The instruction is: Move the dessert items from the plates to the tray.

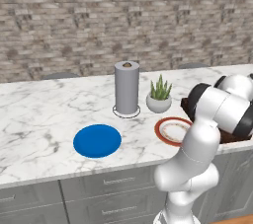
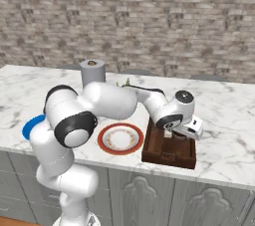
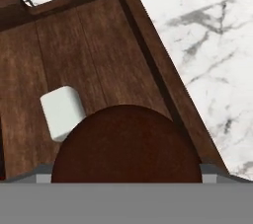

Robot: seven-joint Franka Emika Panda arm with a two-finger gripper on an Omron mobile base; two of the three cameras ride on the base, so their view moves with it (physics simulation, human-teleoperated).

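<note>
The claw [image 2: 175,135] hangs spread wide over the tray [image 3: 99,35], gripping the cupcake; only the cream cube [image 3: 62,111] sits inside the tray.

The scene is evenly and brightly lit, with no strong directional source to be made out. Only soft, faint shadows are cast on the marble counter [image 1: 44,114] beneath the blue plate [image 1: 97,140] and the grey cylinder [image 1: 127,88]. No glare is seen. All pictures are rendered and slightly soft; the chocolate cupcake [image 3: 126,144] is blurred at close range in the hand view.
</note>
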